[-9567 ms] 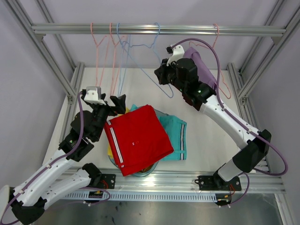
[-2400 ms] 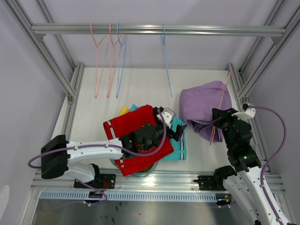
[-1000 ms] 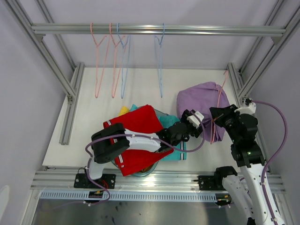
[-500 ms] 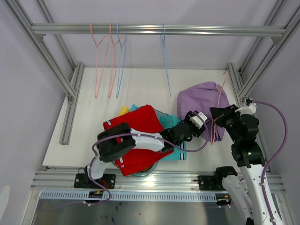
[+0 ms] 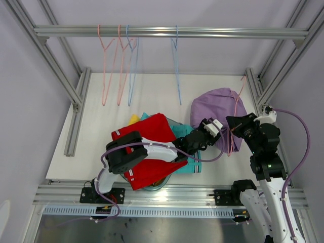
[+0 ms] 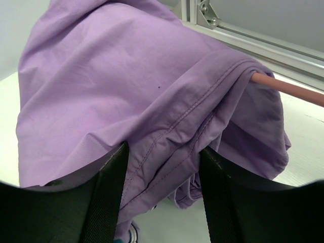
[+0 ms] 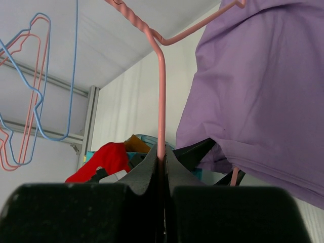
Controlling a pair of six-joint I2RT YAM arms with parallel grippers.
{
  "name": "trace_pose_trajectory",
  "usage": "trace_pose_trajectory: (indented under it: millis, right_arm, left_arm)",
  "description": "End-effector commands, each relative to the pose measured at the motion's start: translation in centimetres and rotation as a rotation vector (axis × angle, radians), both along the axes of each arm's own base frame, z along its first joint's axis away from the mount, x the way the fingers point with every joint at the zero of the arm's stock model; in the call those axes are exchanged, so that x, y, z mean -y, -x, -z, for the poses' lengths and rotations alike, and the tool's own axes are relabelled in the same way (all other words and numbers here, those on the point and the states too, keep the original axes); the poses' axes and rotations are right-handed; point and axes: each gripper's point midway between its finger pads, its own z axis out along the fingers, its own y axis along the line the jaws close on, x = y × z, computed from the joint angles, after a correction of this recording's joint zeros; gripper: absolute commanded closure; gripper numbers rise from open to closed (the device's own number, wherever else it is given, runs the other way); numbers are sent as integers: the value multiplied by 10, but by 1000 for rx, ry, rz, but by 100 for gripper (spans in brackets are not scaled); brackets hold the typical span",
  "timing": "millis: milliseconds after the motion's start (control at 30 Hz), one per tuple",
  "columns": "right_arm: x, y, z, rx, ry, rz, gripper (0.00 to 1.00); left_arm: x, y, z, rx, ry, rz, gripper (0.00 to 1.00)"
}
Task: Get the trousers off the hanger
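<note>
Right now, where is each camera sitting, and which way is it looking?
Top external: above and behind the arms, looking down at the table; both arms show.
Left wrist: on the left arm, looking forward past the left gripper at the lilac cloth trousers.
Right wrist: on the right arm, looking left across the table past the pink wire hanger shut in the right gripper.
Shared: all three show trousers and hanger.

Lilac trousers matt woven cloth; pink hanger smooth coated wire

An aluminium rail runs above the bench's far edge. Two pink wire hangers and a blue hanger cluster toward the far-left corner; a second blue hanger hangs mid-edge.
</note>
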Motion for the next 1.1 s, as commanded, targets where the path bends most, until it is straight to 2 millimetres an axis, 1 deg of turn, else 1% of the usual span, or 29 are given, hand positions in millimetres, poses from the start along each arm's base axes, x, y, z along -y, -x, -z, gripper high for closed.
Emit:
trace_pose_trajectory:
  millis: [0, 167, 200, 233, 267, 367, 400, 467, 567, 600, 667, 800, 833, 967, 1033, 1067]
  right_arm:
    - [-5, 4, -27, 91, -22, -31, 100]
    - [-6, 2, -22, 87, -22, -34, 100]
    - [-6, 2, -21, 87, -22, -34, 100]
    - [-6, 1, -20, 87, -23, -37, 100]
    - [-7, 1, -20, 87, -22, -40, 100]
    - [-6, 1, -19, 87, -16, -39, 100]
    - [-6, 2, -20, 90, -14, -40, 100]
    - [-6, 2, -20, 92, -9, -42, 100]
    - [-5, 3, -21, 95, -3, -41, 100]
    - [-5, 4, -21, 96, 0, -43, 100]
    - [-5, 4, -22, 99, 1, -45, 100]
    - [-5, 4, -23, 102, -2, -49, 100]
    - [-6, 4, -21, 97, 0, -51, 100]
    - [-4, 1, -16, 89, 8, -44, 100]
    - [-5, 0, -16, 94, 4, -51, 100]
    - [-6, -1, -13, 86, 2, -51, 100]
  left_arm:
    - [7, -10, -12, -14, 78, -8, 39]
    - [12, -8, -16, -55, 127, 3, 40]
    - [14, -9, -20, -54, 136, 1, 40]
    - [15, -10, -16, -59, 126, -3, 40]
    - [19, -12, -22, -55, 137, -3, 40]
    - [22, -15, -14, -59, 107, -13, 43]
    - [24, -17, -19, -51, 111, -15, 45]
    - [25, -19, -16, -53, 97, -25, 46]
    - [26, -21, -17, -59, 99, -33, 47]
    - [26, -20, -13, -71, 83, -36, 47]
    - [25, -20, -13, -77, 83, -38, 47]
    - [25, -18, -8, -92, 81, -30, 46]
    - [27, -15, -12, -95, 97, -16, 46]
    - [25, -8, -9, -91, 87, -8, 46]
    - [25, -7, -10, -94, 92, -6, 47]
    - [24, -7, -9, -97, 89, -6, 47]
